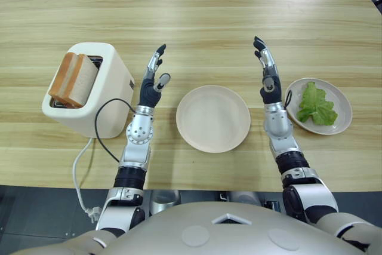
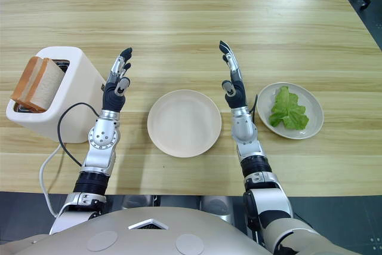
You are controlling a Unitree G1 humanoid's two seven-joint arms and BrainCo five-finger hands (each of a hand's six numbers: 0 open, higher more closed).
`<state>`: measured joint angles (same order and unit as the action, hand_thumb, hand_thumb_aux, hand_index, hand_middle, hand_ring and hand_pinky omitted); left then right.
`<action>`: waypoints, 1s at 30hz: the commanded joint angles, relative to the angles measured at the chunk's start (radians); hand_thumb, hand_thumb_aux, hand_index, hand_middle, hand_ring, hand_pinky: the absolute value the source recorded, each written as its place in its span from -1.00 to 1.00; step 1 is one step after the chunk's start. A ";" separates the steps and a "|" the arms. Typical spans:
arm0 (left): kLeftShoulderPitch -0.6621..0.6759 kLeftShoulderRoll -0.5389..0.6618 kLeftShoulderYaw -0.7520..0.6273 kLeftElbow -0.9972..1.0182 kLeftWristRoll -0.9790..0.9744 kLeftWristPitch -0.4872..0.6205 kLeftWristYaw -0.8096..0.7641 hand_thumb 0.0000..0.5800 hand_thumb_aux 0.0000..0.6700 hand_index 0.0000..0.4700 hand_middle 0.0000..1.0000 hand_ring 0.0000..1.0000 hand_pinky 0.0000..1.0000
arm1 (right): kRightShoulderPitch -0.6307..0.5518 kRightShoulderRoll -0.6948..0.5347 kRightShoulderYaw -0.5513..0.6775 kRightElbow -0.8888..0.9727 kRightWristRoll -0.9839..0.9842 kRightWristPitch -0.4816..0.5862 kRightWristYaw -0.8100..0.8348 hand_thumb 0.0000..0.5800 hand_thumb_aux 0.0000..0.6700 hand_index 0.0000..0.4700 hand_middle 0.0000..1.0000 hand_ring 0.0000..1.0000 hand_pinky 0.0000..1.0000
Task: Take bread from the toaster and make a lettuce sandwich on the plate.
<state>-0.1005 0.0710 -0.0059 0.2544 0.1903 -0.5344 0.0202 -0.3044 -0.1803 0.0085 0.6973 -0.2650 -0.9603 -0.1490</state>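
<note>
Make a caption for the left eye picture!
Ready to cook: left robot hand and right robot hand open beside the plate, bread in the toaster, lettuce in its bowl.

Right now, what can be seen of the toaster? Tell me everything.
The toaster is a cream box with rounded corners, smooth and plastic-looking. It stands upright on the wooden table at the robot's left. Bread slices stick up out of its top slot, leaning together. A white cord runs from its base over the table's near edge to a plug. A thin black cable loops in front of its near side. The left robot hand is beside it, open and not touching.
</note>
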 commanded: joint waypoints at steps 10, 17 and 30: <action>0.005 0.020 -0.012 0.022 0.017 -0.012 0.016 -1.00 -1.00 -1.00 -1.00 -1.00 -1.00 | -0.015 -0.005 0.019 0.031 -0.027 0.014 -0.024 -1.00 -1.00 -1.00 -1.00 -1.00 -1.00; 0.087 0.120 0.039 -0.447 0.191 0.122 -0.017 -1.00 -1.00 -1.00 -1.00 -1.00 -1.00 | -0.012 0.007 0.027 0.026 -0.031 0.020 -0.033 -1.00 -1.00 -1.00 -1.00 -1.00 -1.00; 0.328 0.404 0.601 -0.844 0.217 0.625 -0.206 -1.00 -1.00 -1.00 -1.00 -1.00 -1.00 | 0.064 -0.009 -0.016 -0.088 -0.024 0.067 -0.079 -1.00 -1.00 -1.00 -1.00 -1.00 -1.00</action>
<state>0.2056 0.4558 0.5213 -0.5794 0.3924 0.0444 -0.1774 -0.2523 -0.1891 -0.0022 0.6198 -0.2952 -0.9139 -0.2242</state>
